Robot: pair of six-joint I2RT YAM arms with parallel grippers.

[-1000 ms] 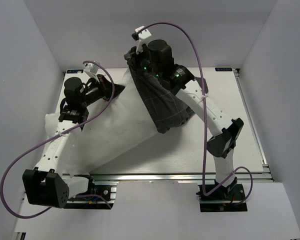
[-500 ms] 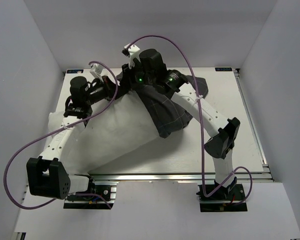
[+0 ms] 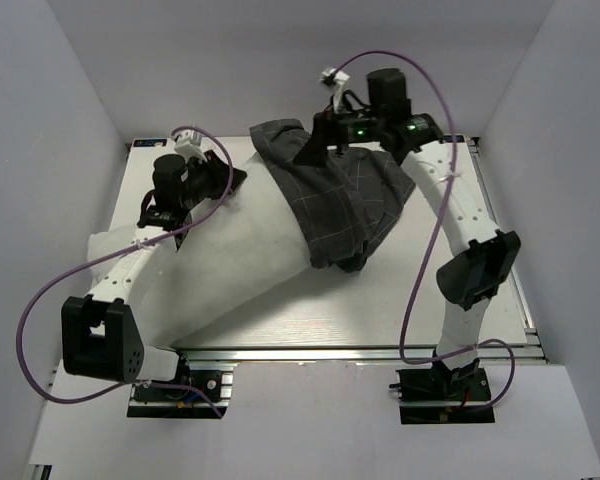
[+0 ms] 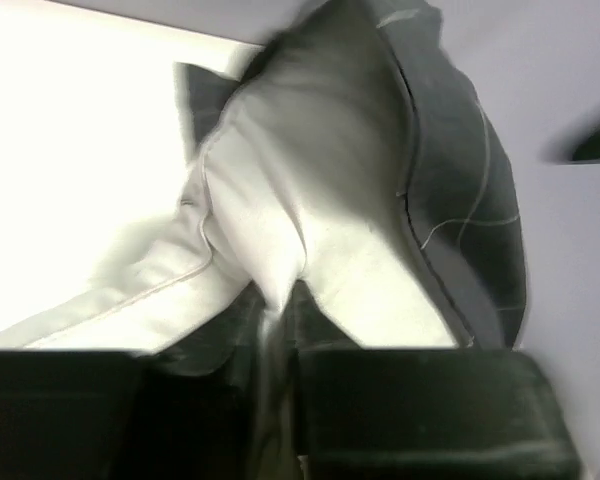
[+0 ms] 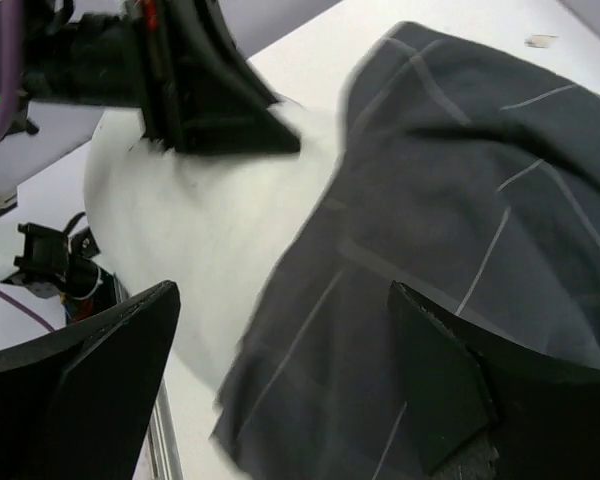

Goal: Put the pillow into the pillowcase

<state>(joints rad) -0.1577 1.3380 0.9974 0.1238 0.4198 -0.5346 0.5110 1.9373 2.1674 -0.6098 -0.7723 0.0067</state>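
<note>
As the plump off-white fabric pillow [image 3: 220, 262], aslant on the white bench [image 3: 480, 290] with its far end inside the soft charcoal windowpane-check pillowcase [image 3: 352, 198], looks light and squashy, the case's hem seems the best hold; the right tool [image 5: 280, 292] gapes wide above it, the left tool [image 4: 280, 305] narrow around pillow cloth, grip uncertain.

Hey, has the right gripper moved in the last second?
Yes. The right gripper has swung rightward, toward the far right corner of the table, and its fingers now stand open above the pillowcase.
</note>
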